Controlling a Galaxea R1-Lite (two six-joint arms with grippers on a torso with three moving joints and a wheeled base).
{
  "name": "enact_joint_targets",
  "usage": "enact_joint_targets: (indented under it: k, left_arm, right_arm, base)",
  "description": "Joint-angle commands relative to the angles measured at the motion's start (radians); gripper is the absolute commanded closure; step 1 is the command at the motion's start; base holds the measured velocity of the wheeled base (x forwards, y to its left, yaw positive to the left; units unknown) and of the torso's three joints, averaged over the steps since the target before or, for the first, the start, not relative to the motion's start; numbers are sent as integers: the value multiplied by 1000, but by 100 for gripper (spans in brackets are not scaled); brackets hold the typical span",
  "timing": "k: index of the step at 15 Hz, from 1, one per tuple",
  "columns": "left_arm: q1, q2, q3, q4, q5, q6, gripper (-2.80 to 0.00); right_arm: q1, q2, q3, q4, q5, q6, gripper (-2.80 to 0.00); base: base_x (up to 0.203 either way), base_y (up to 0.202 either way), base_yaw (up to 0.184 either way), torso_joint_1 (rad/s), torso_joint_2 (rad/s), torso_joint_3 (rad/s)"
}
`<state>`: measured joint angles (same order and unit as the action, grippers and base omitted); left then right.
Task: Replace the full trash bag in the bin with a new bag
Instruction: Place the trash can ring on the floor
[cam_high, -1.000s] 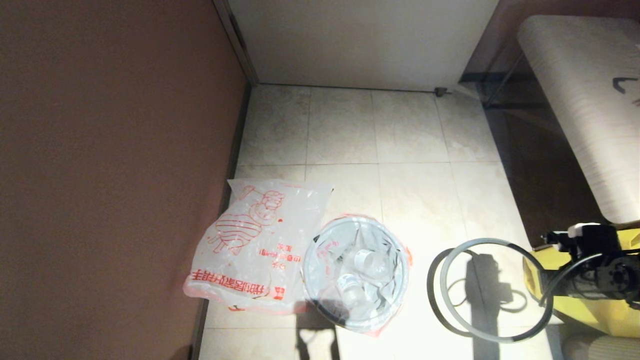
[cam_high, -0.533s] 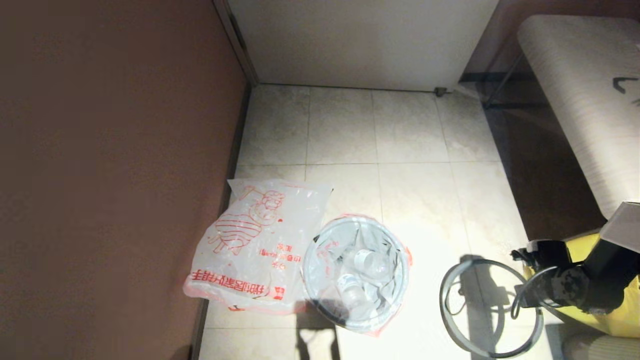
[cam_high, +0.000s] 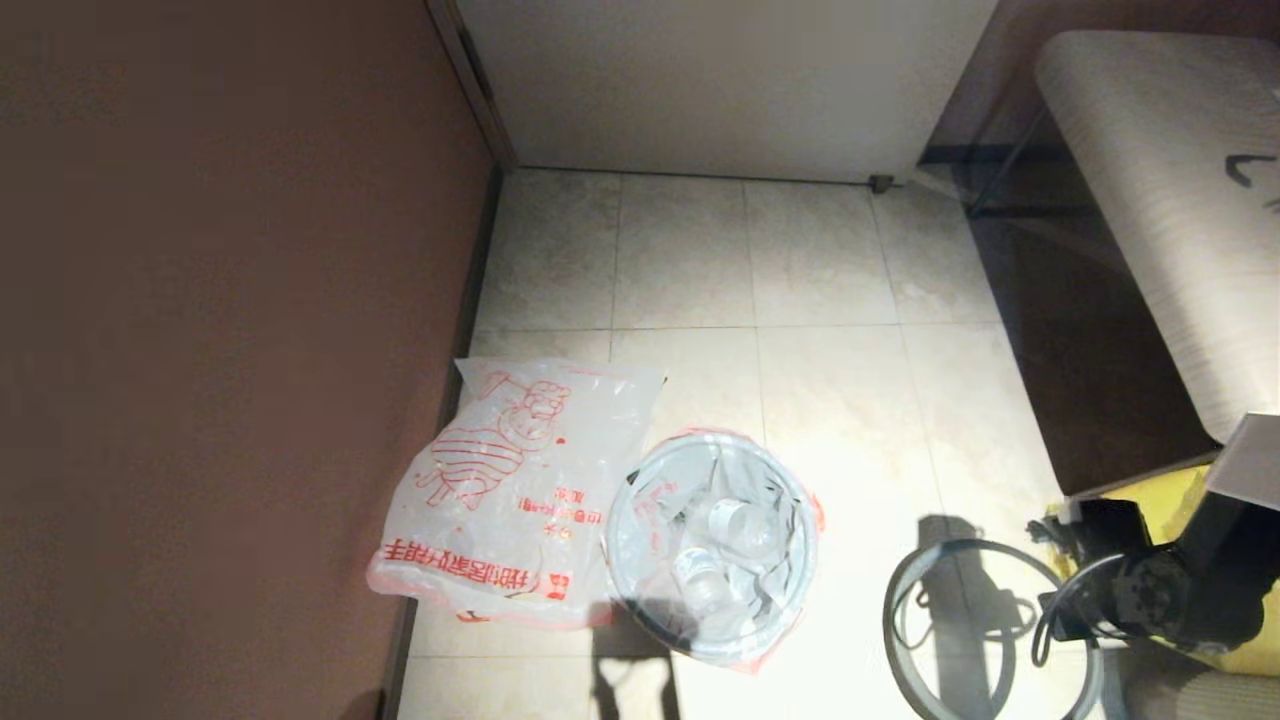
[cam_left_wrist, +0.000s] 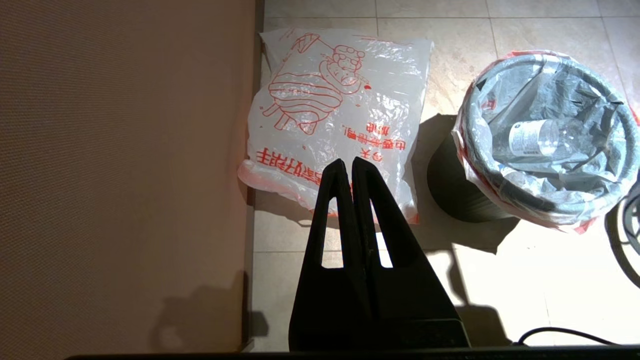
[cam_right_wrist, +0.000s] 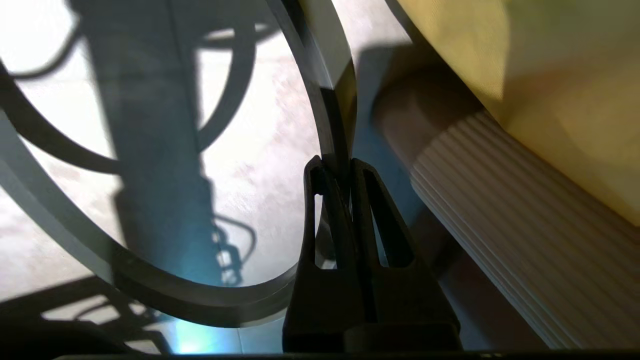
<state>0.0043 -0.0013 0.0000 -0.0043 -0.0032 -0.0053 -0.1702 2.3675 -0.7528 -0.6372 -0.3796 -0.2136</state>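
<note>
The black bin (cam_high: 665, 628) stands on the tiled floor, lined by the full trash bag (cam_high: 712, 545) with clear bottles inside. In the left wrist view the bin's wall (cam_left_wrist: 460, 195) and the full bag (cam_left_wrist: 545, 140) also show. The new bag (cam_high: 510, 480) lies flat beside the bin, against the brown wall. My left gripper (cam_left_wrist: 346, 167) hovers shut and empty above the new bag's (cam_left_wrist: 335, 110) near edge. My right gripper (cam_right_wrist: 336, 167) is shut on the grey hoop (cam_right_wrist: 150, 290), off the bin. The hoop (cam_high: 890, 625) hangs low at the lower right.
A brown wall (cam_high: 200, 350) runs along the left. A big yellow bag (cam_high: 1190, 500) and a ribbed beige cylinder (cam_right_wrist: 500, 215) sit close to my right gripper. A pale bench (cam_high: 1160, 200) stands at the right. Bare tiles lie beyond the bin.
My right arm has carried the hoop lower and nearer to me, close to the yellow bag. Both bags and the bin have not moved.
</note>
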Motion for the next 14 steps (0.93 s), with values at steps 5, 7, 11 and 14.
enact_joint_targets:
  k: [5,7,11,14]
  left_arm:
    - [0,0,0,0,-1,-1,0]
    - [0,0,0,0,0,-1,0]
    - [0,0,0,0,0,-1,0]
    - [0,0,0,0,0,-1,0]
  right_arm:
    - [39,-12,46,-9,54,9,0]
    - [85,65,-35,-6,61,10,0]
    - [129,87,-97,49,71,-3,-280]
    - [141,66,-74,51,20,-6,-280]
  base:
    - [0,0,0,0,0,0]
    - [0,0,0,0,0,0]
    - [0,0,0,0,0,0]
    - [0,0,0,0,0,0]
